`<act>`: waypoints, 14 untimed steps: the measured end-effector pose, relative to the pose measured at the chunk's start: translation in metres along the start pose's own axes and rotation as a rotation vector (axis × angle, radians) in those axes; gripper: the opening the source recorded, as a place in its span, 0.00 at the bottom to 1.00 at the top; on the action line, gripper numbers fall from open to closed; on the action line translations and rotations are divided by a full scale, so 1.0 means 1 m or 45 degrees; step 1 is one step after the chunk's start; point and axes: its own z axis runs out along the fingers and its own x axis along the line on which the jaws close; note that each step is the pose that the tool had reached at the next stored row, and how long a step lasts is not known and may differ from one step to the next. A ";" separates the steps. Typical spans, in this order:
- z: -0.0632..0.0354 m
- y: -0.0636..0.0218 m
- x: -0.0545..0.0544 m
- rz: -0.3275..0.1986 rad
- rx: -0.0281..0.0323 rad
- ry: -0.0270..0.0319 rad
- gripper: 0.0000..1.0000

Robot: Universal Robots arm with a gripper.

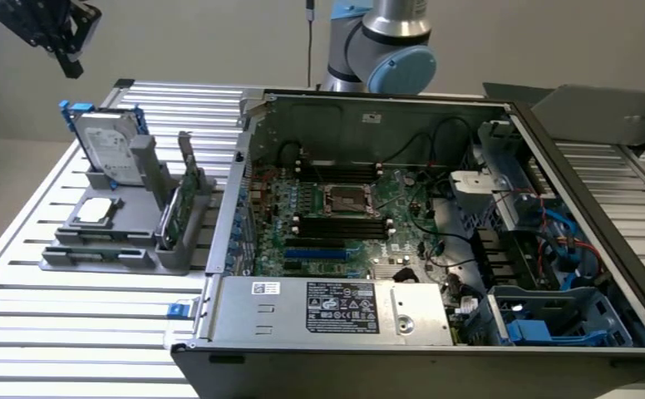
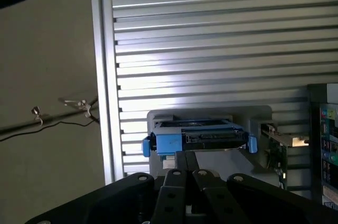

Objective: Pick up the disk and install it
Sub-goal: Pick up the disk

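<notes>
The disk (image 1: 112, 145) stands upright in a grey holder (image 1: 106, 237) on the slatted table, at the exterior view's left. It is silver-grey with a white label and blue side rails. My gripper (image 1: 72, 66) hangs in the air well above it, slightly toward the exterior view's left, and touches nothing. In the wrist view I look down on the disk's top edge (image 2: 198, 138) with its blue rails. My gripper (image 2: 185, 156) is shut there, its black fingers (image 2: 171, 174) pressed together with nothing between them.
An open computer case (image 1: 434, 241) with motherboard and power supply (image 1: 334, 307) lies beside the holder. A blue drive bay (image 1: 534, 320) sits in its near corner. A green circuit card (image 1: 184, 204) and a small silver chip (image 1: 97, 209) share the holder. The table edge (image 2: 105, 76) borders the floor.
</notes>
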 end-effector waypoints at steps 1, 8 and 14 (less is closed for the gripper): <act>0.0000 0.0000 0.000 0.000 0.0000 0.0000 0.11; 0.0000 0.0000 0.000 0.000 -0.0001 -0.0001 0.11; 0.0000 0.0000 0.000 -0.004 0.0001 0.0002 0.11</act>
